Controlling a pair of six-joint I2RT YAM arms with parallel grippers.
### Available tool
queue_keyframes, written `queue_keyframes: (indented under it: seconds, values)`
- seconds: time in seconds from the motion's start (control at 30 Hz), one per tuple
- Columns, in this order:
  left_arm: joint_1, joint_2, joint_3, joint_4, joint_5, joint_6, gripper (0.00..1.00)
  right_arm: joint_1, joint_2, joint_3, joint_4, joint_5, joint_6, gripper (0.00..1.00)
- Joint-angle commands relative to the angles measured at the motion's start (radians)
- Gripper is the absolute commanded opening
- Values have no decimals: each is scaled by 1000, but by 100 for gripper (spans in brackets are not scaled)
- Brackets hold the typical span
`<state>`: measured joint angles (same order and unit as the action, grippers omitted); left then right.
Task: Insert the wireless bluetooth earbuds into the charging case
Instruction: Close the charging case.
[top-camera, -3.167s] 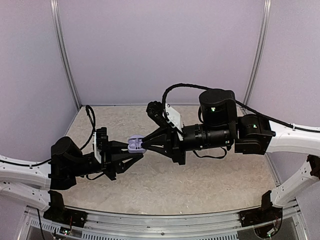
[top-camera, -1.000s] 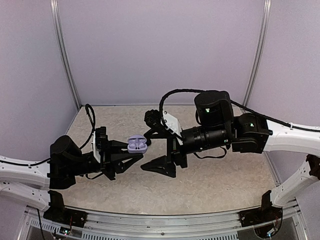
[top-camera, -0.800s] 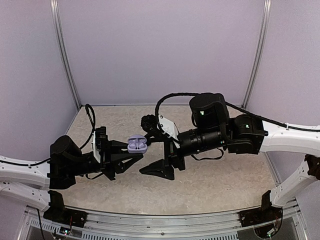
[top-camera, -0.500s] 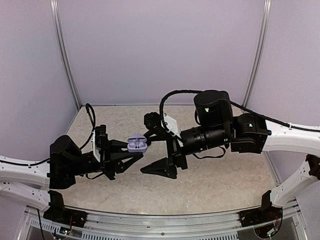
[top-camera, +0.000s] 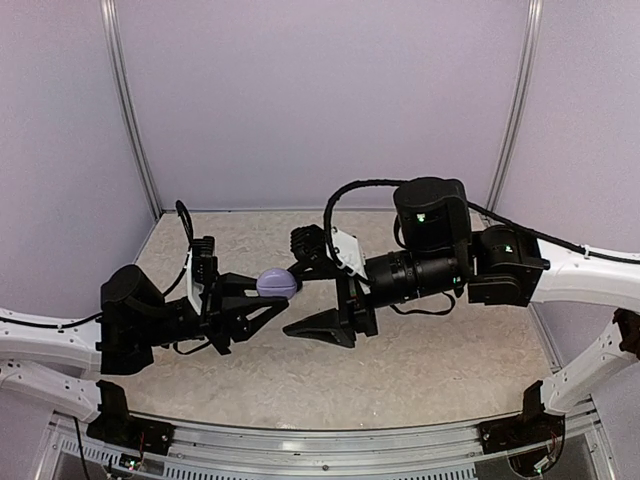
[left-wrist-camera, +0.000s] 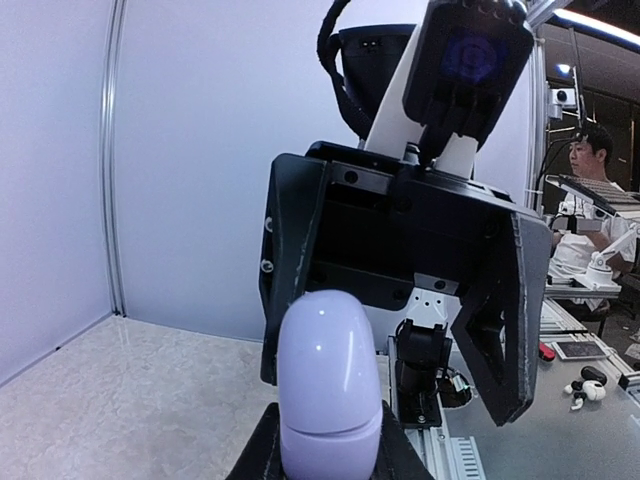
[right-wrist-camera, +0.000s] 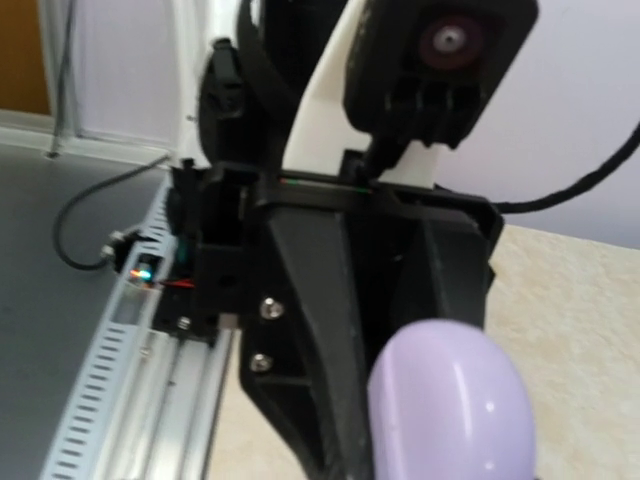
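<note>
Top external view. Item: charging case (top-camera: 277, 283), pale lavender, rounded. Location: held in the air above the table (top-camera: 420, 360), between the two arms and well clear of the surface.

Holder: left gripper (top-camera: 270, 297), fingers clamped on the lower half of the case.

Right gripper (top-camera: 290, 300): jaws spread wide, one finger above and just beside the case, the other well below it. Nothing is held. Whether the upper finger touches the shell cannot be told.

Left wrist view. Lid condition: down on the base, with only a thin seam line showing across the shell. No hollows are exposed.

Earbuds: none visible on the table, in either claw, or in the case.

Progress, as a judgement: insertion is probably done, with both earbuds enclosed, though the closed lid hides the proof.

Outstanding: confirm the lid is fully seated, then set the case down and release.
</note>
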<state>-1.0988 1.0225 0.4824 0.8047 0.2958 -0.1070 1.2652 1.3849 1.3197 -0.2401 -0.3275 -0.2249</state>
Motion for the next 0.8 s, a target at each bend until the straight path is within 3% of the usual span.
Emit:
queue_keyframes:
  seconds: [0.0, 0.23, 0.47, 0.77]
  values:
    - [22, 22, 47, 0, -57, -70, 3, 68, 18, 44, -64, 99, -75, 77]
    - [23, 37, 59, -6, -38, -126, 2, 118, 2, 31, -56, 312, -185, 78]
    - [23, 40, 90, -35, 27, -214, 2, 124, -82, -75, 51, 377, -321, 82]
    - [23, 62, 114, -68, 78, -345, 1, 146, -101, -114, 118, 443, -441, 79]
